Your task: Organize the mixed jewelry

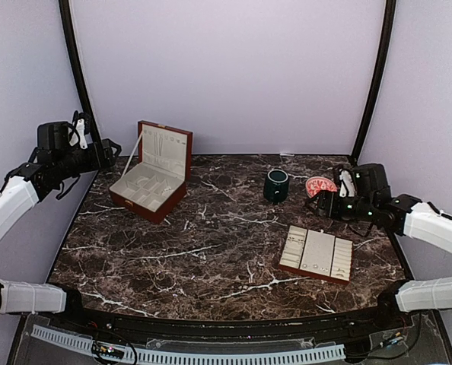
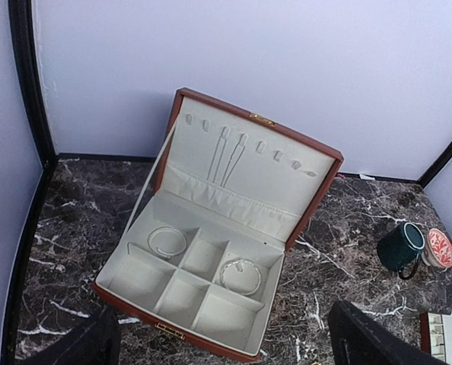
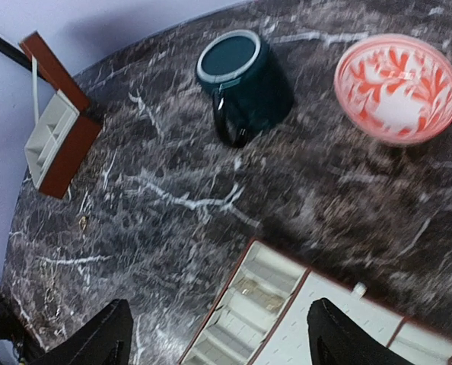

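In the top external view, the left gripper (image 1: 110, 149) is held high over the far left corner of the marble table (image 1: 211, 251). It is just left of the open wooden box (image 1: 150, 182) and apart from it. The right gripper (image 1: 323, 204) is raised near the right edge, between the patterned bowl (image 1: 320, 185) and the padded tray (image 1: 316, 254). A dark green mug (image 1: 275, 185) stands left of the bowl. A wide stretch of bare marble lies open between box and tray. The far corners are closed in by black posts (image 1: 374, 84).

In the left wrist view, the left gripper's fingers (image 2: 85, 346) are spread wide at the bottom corners, with nothing held between them. The box is seen below, its lid upright toward the back wall. Two thin bangles (image 2: 167, 241) lie in the left and right compartments nearest the lid, one compartment between them. Fine chains (image 2: 226, 156) hang on the lid lining. Bare marble is seen around the box, whose left side is near the table edge.

In the right wrist view, the right gripper's fingers are likewise parted wide and nothing is grasped. The tray lies below between them. A small gold piece (image 3: 253, 287) rests in a slot of its left section. Mug and bowl stand apart, with marble between them.
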